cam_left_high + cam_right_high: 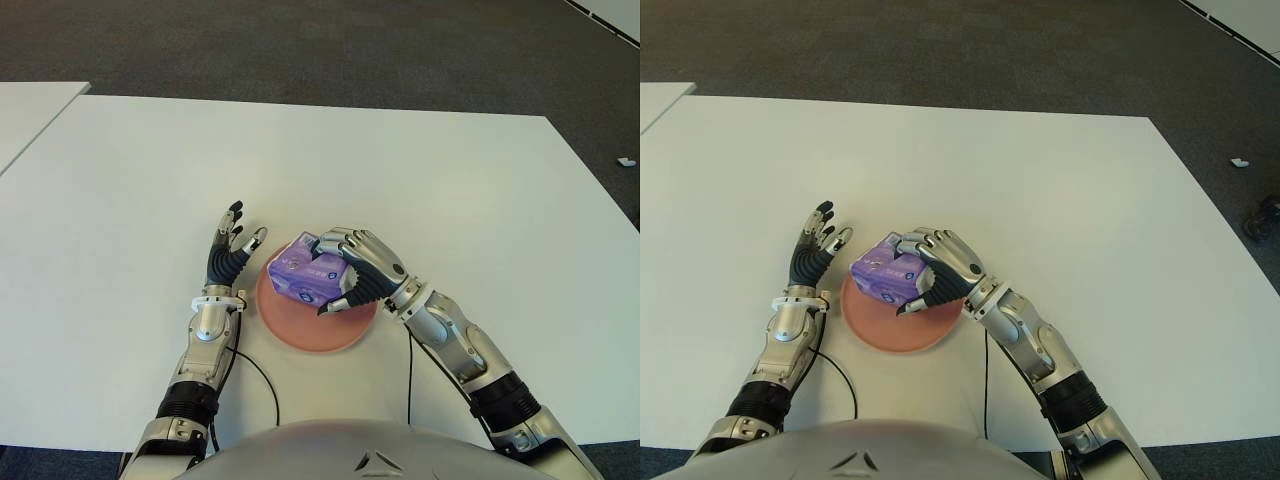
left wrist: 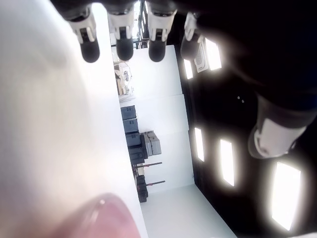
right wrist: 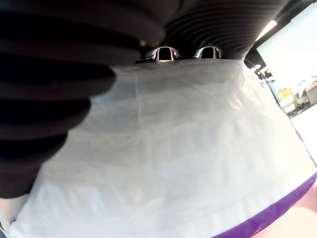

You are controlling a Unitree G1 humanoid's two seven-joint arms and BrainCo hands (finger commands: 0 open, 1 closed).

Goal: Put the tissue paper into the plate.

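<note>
Right hand (image 1: 345,275) clenched around purple tissue pack (image 1: 305,272), over pink plate (image 1: 300,330) toward its 12 o'clock rim. Left hand (image 1: 232,245) released, empty, at plate's 9 o'clock above white desk (image 1: 420,180). Risk: off-centre release tipping pack over rim.

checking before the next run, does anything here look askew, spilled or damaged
Nothing stands out. The right hand grips the purple tissue pack over the pink plate, pack tilted in the grasp. The left hand shows open just left of the plate. The white table shows no spill.
</note>
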